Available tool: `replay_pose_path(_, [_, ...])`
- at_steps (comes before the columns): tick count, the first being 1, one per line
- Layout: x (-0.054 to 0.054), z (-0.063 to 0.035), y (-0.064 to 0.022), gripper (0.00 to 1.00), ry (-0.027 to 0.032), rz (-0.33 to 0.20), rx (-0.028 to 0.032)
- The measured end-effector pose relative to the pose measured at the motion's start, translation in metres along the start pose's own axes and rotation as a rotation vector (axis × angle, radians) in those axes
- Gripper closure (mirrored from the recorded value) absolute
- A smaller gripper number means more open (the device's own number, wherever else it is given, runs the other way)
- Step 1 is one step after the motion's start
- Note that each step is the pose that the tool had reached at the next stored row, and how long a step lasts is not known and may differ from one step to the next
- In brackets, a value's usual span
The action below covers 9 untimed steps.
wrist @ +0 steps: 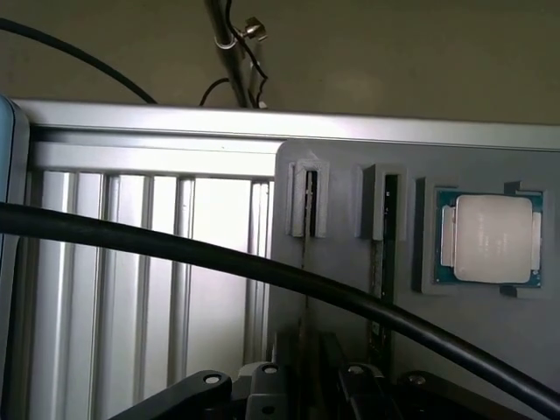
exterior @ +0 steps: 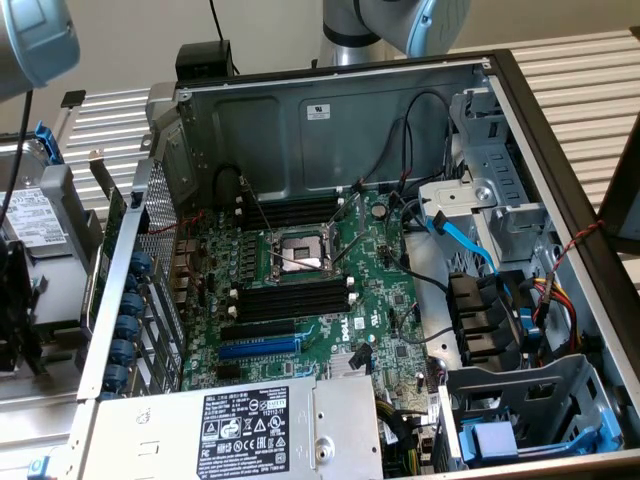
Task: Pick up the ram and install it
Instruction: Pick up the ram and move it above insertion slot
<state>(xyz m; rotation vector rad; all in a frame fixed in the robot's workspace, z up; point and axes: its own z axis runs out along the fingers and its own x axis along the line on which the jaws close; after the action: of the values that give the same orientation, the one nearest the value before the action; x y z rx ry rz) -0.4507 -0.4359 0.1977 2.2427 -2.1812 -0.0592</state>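
My tool (wrist: 297, 389) hangs over the grey holder tray (wrist: 350, 289); its grip I cannot tell. Memory slots (exterior: 290, 300) look empty; nothing installed.

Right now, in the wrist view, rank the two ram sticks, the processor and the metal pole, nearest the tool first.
1. Ram stick and its neighbour: edge-on in the grey fixture, just ahead of the tool; too close to call.
2. Processor: pocketed beside them.
3. Metal pole: beyond the far rail.
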Motion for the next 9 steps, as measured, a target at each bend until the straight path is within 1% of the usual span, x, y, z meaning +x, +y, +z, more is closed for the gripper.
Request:
replay_pose_path(1, [-0.0001,0.0,0.0,0.73,0.0003,0.0,0.0007])
replay_pose_path(5, [-0.0002,0.0013,-0.0001,0.73,0.0005,0.0,0.0071])
replay_pose_path(9, [-0.0002,0.0015,-0.0001,0.73,0.0006,0.0,0.0076])
